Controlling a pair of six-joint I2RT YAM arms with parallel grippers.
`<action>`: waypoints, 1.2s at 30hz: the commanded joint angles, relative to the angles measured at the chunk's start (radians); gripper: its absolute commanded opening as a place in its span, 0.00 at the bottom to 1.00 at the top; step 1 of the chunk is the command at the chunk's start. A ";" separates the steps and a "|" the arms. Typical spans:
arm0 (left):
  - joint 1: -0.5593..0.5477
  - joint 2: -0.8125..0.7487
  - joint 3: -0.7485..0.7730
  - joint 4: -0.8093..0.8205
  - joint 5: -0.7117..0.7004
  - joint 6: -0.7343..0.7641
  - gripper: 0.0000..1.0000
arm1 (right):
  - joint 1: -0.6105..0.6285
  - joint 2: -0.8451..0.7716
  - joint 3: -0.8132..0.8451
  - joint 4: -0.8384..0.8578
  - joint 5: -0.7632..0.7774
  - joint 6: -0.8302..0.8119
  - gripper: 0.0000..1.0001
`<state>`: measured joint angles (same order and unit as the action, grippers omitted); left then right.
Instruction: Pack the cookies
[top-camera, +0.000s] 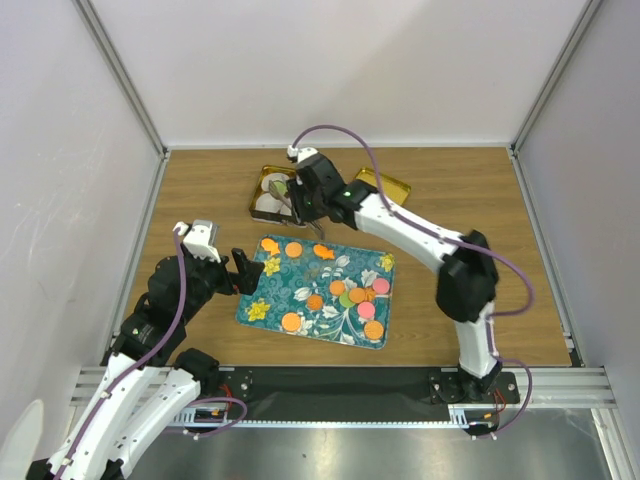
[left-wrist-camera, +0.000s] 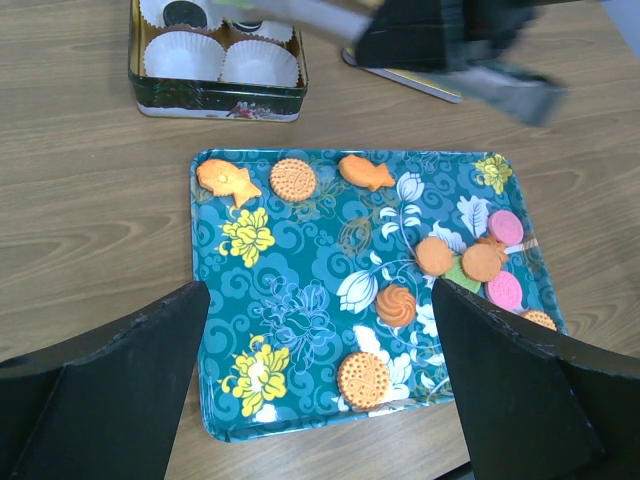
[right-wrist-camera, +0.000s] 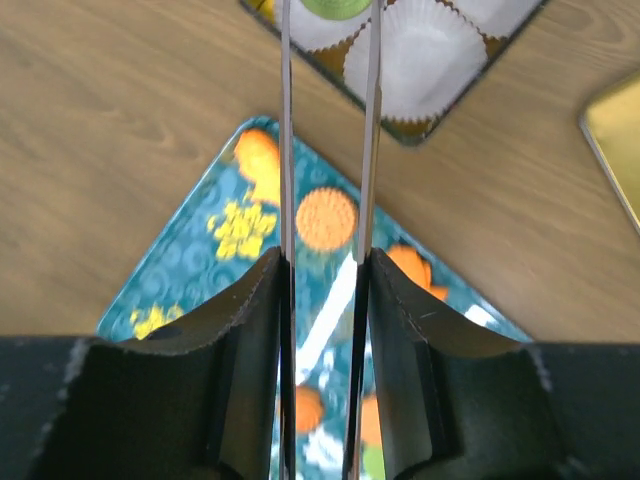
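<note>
Cookie (right-wrist-camera: 335, 8) (green) pinched in right hand (top-camera: 287, 192), above tin (left-wrist-camera: 215, 100) of white cups (left-wrist-camera: 260, 62), left hand (left-wrist-camera: 320, 288) spread wide beside tray (left-wrist-camera: 300, 300)

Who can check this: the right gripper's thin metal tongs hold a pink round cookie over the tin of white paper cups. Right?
Not quite. The round cookie between the tips of the thin metal tongs is green, not pink, as the right wrist view shows. The right gripper does hold it over the tin of white paper cups.
</note>
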<state>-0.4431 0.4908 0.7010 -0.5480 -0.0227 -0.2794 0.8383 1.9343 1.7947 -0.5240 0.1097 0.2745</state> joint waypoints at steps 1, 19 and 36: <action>-0.005 -0.004 0.000 0.025 -0.008 0.009 1.00 | -0.016 0.138 0.141 0.096 -0.002 -0.012 0.35; -0.005 -0.018 -0.001 0.028 -0.003 0.009 1.00 | -0.025 0.322 0.308 0.050 -0.041 0.028 0.40; -0.005 -0.018 -0.001 0.026 -0.003 0.009 1.00 | -0.018 0.281 0.264 0.036 -0.039 0.035 0.52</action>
<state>-0.4431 0.4755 0.7010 -0.5480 -0.0227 -0.2794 0.8146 2.2852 2.0514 -0.5114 0.0708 0.3126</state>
